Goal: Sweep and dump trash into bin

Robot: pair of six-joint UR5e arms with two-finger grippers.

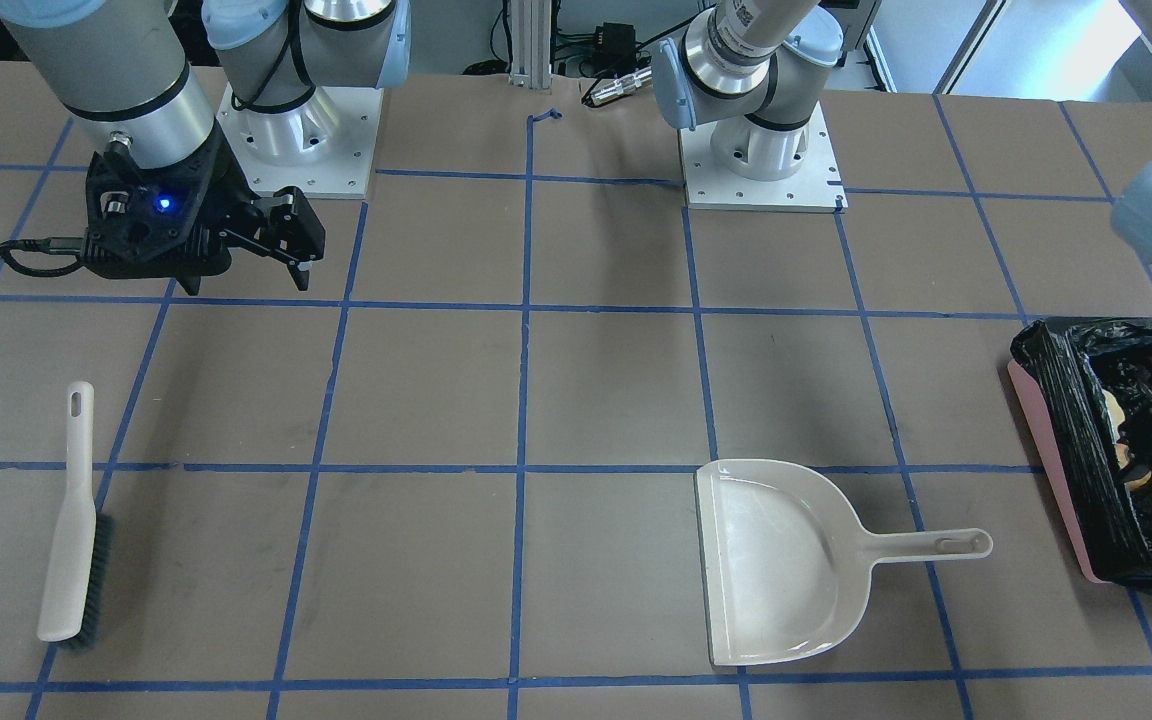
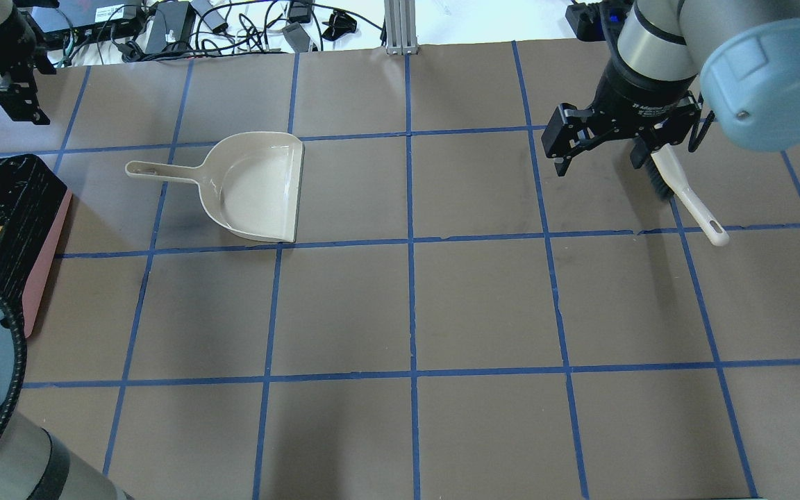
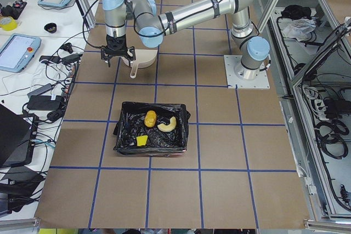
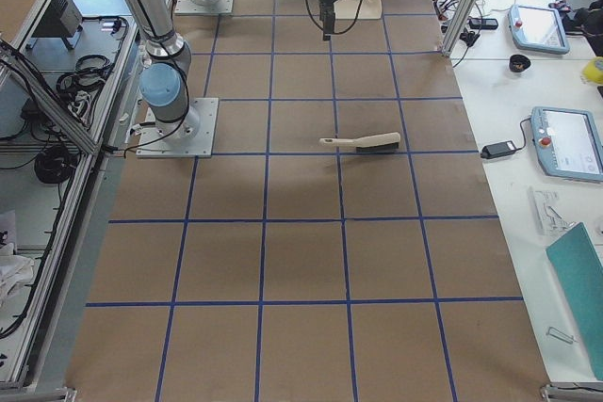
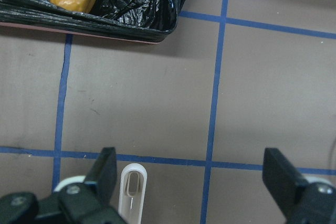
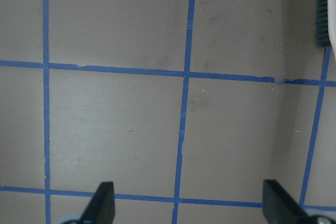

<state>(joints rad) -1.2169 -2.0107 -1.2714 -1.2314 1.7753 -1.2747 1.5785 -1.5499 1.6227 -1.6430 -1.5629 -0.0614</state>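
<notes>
All three bits of trash (image 3: 150, 117) are lying in the bin (image 1: 1048, 455), out at the bench (image 1: 596, 400) end on the robot's left. Near it the left pincer (image 5: 189, 174) hangs wide open, empty, over the dustpan (image 1: 781, 560) handle's tip. Right pincer (image 6: 189, 203) gapes wide too, holding nothing, near the brush (image 1: 71, 530).

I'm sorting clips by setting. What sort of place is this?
Most likely a robotics lab or test cell, not a home: robot arms bolted to a table gridded with blue tape, teach pendants on a side bench, and loose cables behind.
</notes>
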